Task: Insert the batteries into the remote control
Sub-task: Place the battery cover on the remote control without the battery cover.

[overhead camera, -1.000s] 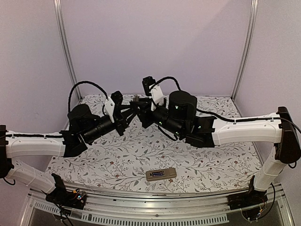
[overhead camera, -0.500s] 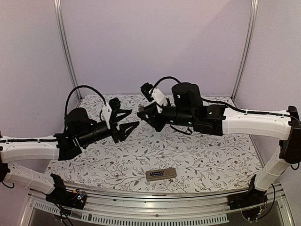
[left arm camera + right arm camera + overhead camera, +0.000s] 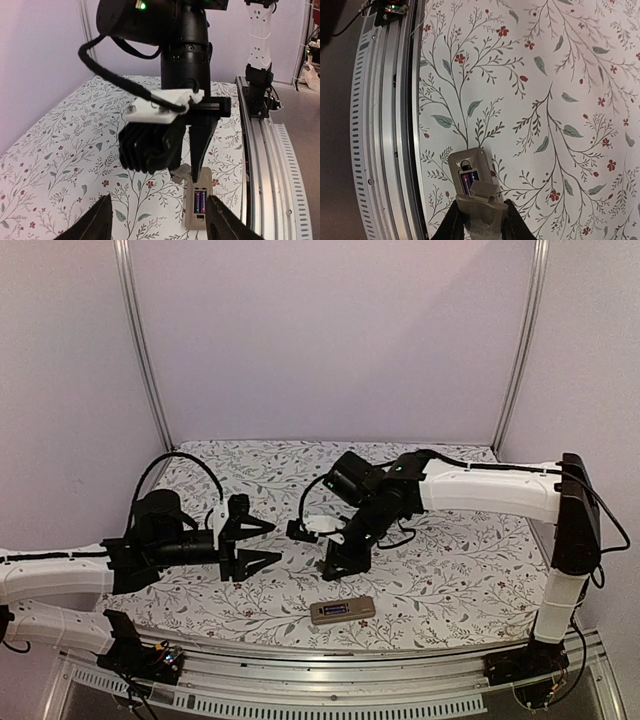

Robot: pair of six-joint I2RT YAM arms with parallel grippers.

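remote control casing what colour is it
The remote control is greyish-tan; clearest in the right wrist view.

You have the remote control (image 3: pixel 342 611) on the surface (image 3: pixel 450 570), by its near edge, batteries (image 3: pixel 200 201) seated inside it. Right claw (image 3: pixel 335 568) sits just behind and above it, cover (image 3: pixel 481 202) between its fingers. Left claw (image 3: pixel 272 542) is further left, well apart.

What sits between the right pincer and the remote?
A tan cover-like piece, gripped in the right pincer, over the remote control near its open battery bay. The right wrist view shows it best.
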